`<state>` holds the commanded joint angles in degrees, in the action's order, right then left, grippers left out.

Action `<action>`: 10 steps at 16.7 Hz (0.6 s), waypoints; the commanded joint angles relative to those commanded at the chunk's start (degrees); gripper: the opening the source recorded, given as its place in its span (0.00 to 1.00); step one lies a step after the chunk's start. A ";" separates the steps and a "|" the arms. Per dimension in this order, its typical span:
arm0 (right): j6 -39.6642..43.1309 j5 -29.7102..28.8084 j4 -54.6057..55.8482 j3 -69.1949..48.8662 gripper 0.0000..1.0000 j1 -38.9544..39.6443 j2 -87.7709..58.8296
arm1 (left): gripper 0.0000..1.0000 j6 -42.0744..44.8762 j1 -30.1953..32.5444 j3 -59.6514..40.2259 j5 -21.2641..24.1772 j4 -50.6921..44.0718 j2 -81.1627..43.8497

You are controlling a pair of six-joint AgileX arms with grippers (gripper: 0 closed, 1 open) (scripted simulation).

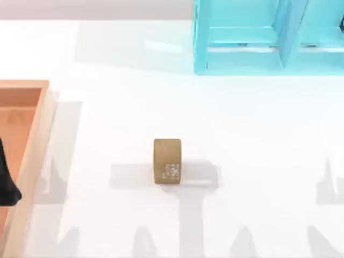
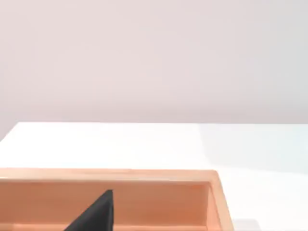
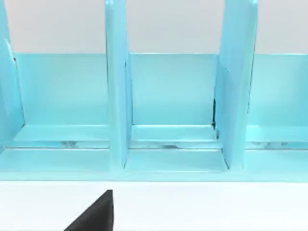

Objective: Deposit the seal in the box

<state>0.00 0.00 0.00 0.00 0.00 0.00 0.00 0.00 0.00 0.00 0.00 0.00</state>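
Note:
The seal [image 1: 167, 161], a small tan-brown block with a rounded top and a white speckled mark on its near face, stands alone on the white table near the middle. The box [image 1: 37, 134], a shallow tray with an orange-brown floor and a lighter wood rim, lies at the table's left edge; its far wall [image 2: 144, 175] shows in the left wrist view. My left gripper [image 1: 6, 183] is a dark shape over the box at the far left, well apart from the seal; a dark part of it [image 2: 96, 216] hangs above the box floor. A dark part of my right gripper [image 3: 96, 216] faces the turquoise frame.
A turquoise shelf-like frame [image 1: 269, 37] with upright dividers [image 3: 118, 96] stands at the back right of the table. White tabletop surrounds the seal on all sides, with open room between it and the box rim.

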 joint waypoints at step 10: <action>0.00 0.00 0.00 0.00 1.00 0.00 0.00 | 1.00 -9.65 2.87 -17.59 -1.71 -11.25 -20.34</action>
<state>0.00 0.00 0.00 0.00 0.00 0.00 -9.65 2.87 -17.59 -1.71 -11.25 -20.34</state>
